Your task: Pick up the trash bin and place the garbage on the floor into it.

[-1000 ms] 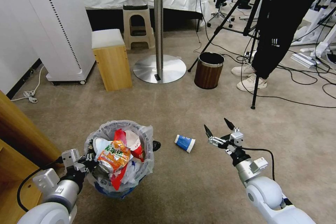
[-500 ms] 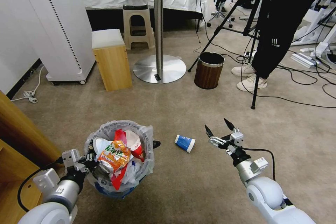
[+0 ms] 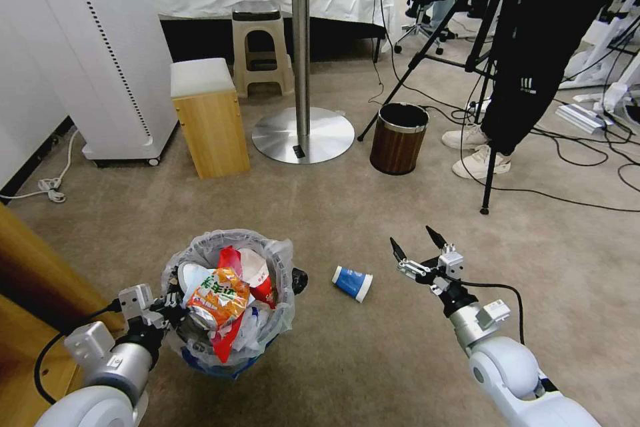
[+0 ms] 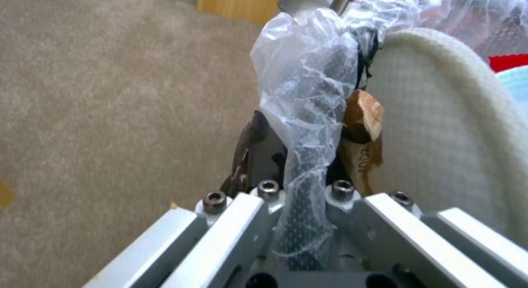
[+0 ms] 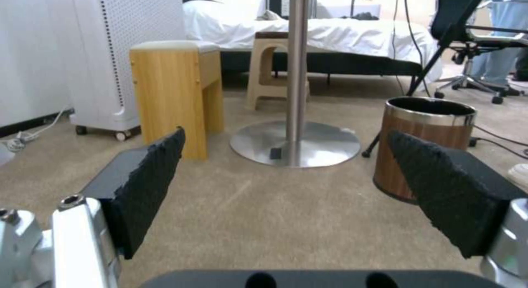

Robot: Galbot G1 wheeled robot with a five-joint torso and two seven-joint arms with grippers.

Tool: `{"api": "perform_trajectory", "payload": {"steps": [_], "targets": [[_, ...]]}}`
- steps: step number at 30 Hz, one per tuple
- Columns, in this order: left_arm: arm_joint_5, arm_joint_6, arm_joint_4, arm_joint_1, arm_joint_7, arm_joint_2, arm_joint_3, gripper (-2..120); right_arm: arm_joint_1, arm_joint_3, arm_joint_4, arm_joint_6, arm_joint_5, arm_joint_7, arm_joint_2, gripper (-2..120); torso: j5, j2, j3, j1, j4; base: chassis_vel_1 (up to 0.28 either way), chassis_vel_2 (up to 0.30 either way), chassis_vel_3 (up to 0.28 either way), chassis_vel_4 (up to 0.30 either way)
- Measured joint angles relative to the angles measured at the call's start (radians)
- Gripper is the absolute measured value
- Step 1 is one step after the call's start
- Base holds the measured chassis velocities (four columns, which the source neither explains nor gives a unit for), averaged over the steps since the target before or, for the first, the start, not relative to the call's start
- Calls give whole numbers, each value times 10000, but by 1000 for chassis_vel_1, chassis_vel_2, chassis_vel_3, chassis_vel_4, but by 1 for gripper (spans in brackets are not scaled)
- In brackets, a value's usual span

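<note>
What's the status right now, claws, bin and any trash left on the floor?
Left claw shut on trash bin rim. Right claw open, empty, above carpet. Paper cup on floor between bin and right claw. Nothing blocking.

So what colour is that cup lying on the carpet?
Blue with a white rim, the paper cup, clearest in the head view.

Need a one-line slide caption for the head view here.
Left gripper clamps the full trash bin rim; right gripper hovers, jaws open, near a blue-white paper cup on carpet.
</note>
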Motion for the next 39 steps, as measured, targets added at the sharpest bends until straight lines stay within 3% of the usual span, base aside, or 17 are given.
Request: {"api": "perform_trajectory", "payload": {"steps": [39], "targets": [[146, -50, -114, 121, 26, -126, 102, 1, -105, 39, 35, 136, -33, -191, -56, 92, -1, 0, -1, -1, -2, -59, 57, 55, -60]]}}
